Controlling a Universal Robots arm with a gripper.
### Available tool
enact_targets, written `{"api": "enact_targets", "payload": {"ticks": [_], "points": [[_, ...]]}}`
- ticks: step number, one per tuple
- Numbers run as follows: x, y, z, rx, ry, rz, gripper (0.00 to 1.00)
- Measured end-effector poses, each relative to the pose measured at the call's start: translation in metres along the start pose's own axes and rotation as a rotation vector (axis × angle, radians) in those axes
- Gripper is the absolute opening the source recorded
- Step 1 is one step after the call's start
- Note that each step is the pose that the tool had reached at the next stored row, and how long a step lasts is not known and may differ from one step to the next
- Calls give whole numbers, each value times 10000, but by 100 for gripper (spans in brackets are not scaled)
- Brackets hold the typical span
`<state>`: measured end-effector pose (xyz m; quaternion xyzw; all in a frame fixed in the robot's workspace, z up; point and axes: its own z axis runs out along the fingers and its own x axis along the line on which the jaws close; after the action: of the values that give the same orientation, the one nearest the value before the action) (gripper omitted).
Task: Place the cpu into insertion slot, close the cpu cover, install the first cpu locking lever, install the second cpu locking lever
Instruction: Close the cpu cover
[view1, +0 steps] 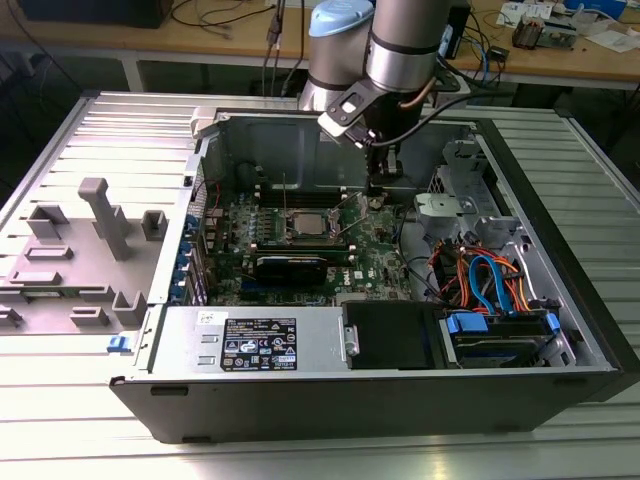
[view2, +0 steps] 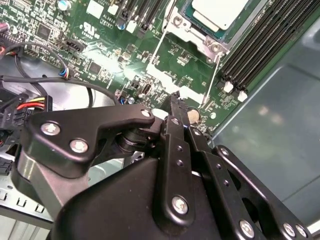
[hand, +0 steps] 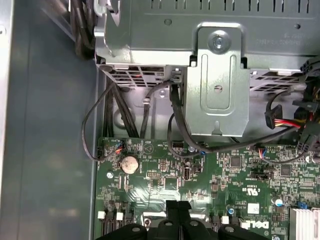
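Silver cpu (view2: 220, 11) sits in its socket – black gripper (view2: 173, 98) hovers over the green motherboard (view2: 100, 50) nearby, fingers pinched together.

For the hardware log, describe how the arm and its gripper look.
The arm is a silver-grey tube with a light blue joint cap and a black cable at the wrist. The gripper is black, built of linked bars fastened with silvery screws.

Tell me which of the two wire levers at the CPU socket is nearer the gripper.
The lever whose end lies by the coin battery, just ahead of the gripper; the other lever lies farther off.
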<state>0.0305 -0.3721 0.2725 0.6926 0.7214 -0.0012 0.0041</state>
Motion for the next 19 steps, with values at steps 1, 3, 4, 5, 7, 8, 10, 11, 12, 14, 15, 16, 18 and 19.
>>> {"api": "enact_targets", "payload": {"ticks": [1, 3, 4, 5, 7, 8, 10, 11, 12, 14, 15, 16, 18, 19], "points": [[0, 12, 0, -1, 0, 0, 11], [-1, 38, 2, 0, 0, 0, 11], [-2, 45, 2, -1, 0, 0, 11], [-2, 55, 3, 0, -1, 0, 11], [-3, 70, 5, 0, -3, 0, 11], [-3, 76, 6, 0, -4, -1, 11], [-2, 89, 13, 0, -3, 0, 11], [-1, 90, 16, 0, -2, 1, 11], [-1, 93, 23, -1, -1, 1, 11], [0, 102, 39, -1, -2, 0, 11], [0, 104, 45, 0, -3, 0, 11], [0, 104, 57, -1, -2, 1, 11], [1, 105, 78, 0, -3, 1, 11], [1, 105, 89, 0, -3, 0, 11]]}}
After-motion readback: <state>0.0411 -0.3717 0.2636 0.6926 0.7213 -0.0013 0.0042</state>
